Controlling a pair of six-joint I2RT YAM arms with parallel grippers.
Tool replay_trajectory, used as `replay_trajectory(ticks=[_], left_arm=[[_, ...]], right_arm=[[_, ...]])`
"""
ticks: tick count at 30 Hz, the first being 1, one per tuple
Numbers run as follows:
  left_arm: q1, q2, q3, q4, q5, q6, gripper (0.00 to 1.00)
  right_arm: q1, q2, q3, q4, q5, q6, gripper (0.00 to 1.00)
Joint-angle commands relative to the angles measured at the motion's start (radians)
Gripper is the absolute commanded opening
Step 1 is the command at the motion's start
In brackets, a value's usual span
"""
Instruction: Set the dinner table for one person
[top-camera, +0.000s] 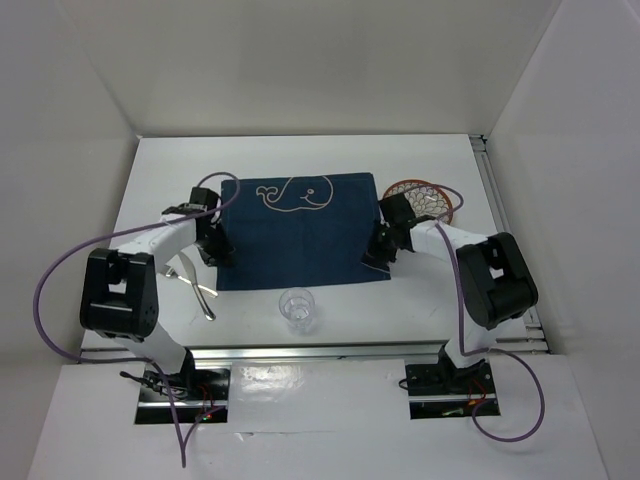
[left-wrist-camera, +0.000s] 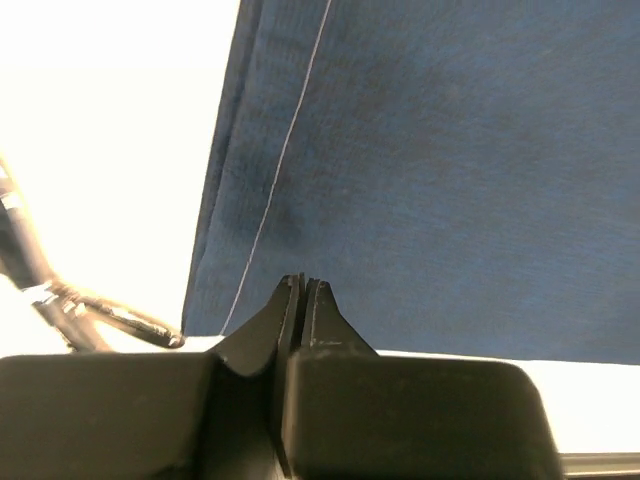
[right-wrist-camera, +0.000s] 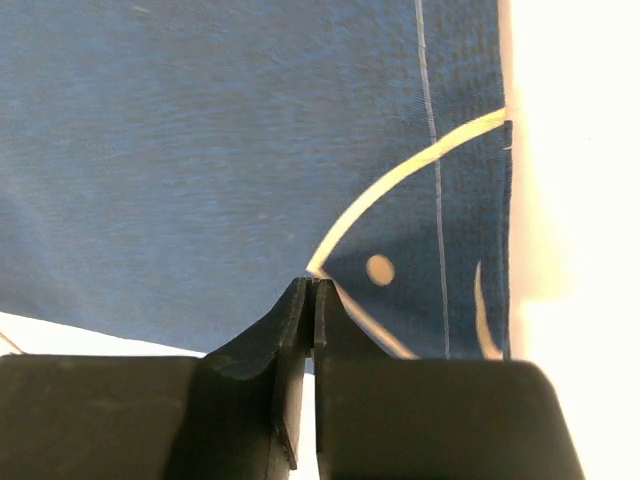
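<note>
The white dinner table (top-camera: 300, 160) holds a dark blue placemat (top-camera: 300, 230) with a white whale drawing, lying flat in the middle. My left gripper (top-camera: 217, 250) is shut, its tips low over the mat's left edge near the front corner; in the left wrist view (left-wrist-camera: 302, 280) nothing shows between the jaws above the blue cloth (left-wrist-camera: 450, 150). My right gripper (top-camera: 378, 255) is shut over the mat's right edge; in the right wrist view (right-wrist-camera: 312, 283) its tips sit on the cloth (right-wrist-camera: 200, 150) beside a white drawn line.
A patterned red-brown plate (top-camera: 428, 198) lies right of the mat. A clear glass (top-camera: 297, 307) stands in front of the mat. Metal cutlery (top-camera: 195, 283) lies left of the mat, also showing in the left wrist view (left-wrist-camera: 90, 310). A metal rail (top-camera: 497, 210) runs along the right edge.
</note>
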Motion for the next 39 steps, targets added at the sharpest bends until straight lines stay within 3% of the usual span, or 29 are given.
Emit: replay_trajectory(ticks=[1,5,8,12,16,17,21,32,37,39], left_arm=[[0.0,-0.067,0.123,-0.11,-0.069,0.021,0.09],[0.0,-0.133,0.209,-0.152,-0.081,0.042,0.33],[0.0,-0.193,0.243,-0.164,-0.061,0.052,0.39],[0.0,-0.257,0.252,-0.173,-0.049,0.071,0.42],[0.0,-0.293,0.263,-0.173,-0.029,0.082,0.44],[0.0,-0.293,0.263,-0.173,-0.029,0.082,0.44],[0.0,-0.302,0.242,-0.173,-0.029,0.091,0.45],[0.0,-0.314,0.199,-0.153,-0.018,0.101,0.45],[0.0,-0.305,0.199,-0.153,-0.029,0.11,0.45],[0.0,-0.305,0.189,-0.153,-0.029,0.119,0.44]], right_arm=[[0.017,-0.105,0.09,-0.063,0.028,-0.039,0.11],[0.026,-0.207,0.134,-0.088,0.057,-0.059,0.38],[0.026,-0.296,0.143,-0.143,0.182,-0.05,0.65],[-0.079,-0.372,0.143,-0.222,0.339,-0.024,0.84],[-0.309,-0.372,0.074,-0.185,0.209,0.033,0.85],[-0.355,-0.372,0.048,-0.155,0.096,0.059,0.85],[-0.544,-0.362,-0.129,0.115,-0.165,0.115,0.84],[-0.566,-0.131,-0.164,0.328,-0.166,0.175,0.84],[-0.584,-0.044,-0.15,0.396,-0.166,0.195,0.73],[-0.584,-0.011,-0.14,0.406,-0.166,0.204,0.64]])
